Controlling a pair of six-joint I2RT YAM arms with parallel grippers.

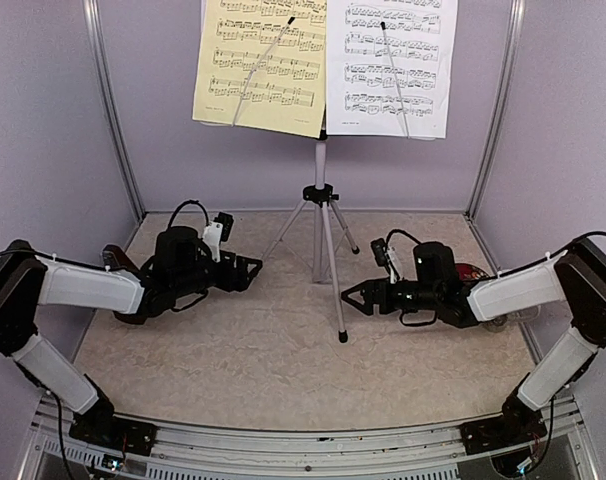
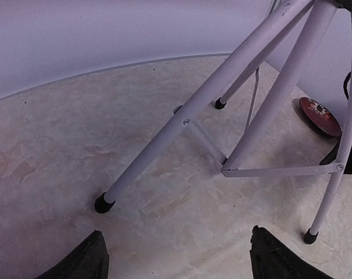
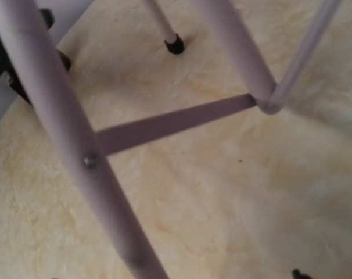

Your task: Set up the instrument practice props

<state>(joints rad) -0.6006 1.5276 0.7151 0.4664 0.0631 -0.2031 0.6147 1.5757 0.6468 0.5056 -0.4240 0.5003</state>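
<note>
The white tripod music stand (image 1: 322, 215) stands at the middle back. A yellow sheet of music (image 1: 261, 65) and a white sheet (image 1: 388, 65) rest side by side on its desk. My left gripper (image 1: 251, 270) lies low to the left of the tripod, open and empty. In the left wrist view its fingers (image 2: 89, 261) are wide apart and face the tripod legs (image 2: 182, 125). My right gripper (image 1: 351, 296) is open and empty, just right of the front leg (image 3: 77, 139). A fingertip just shows at the bottom edge of the right wrist view. I cannot make out the metronome.
A red round dish (image 1: 475, 272) lies behind my right arm and also shows in the left wrist view (image 2: 319, 114). A dark brown thing (image 1: 116, 258) peeks out behind my left arm. Lilac walls close in the back and both sides.
</note>
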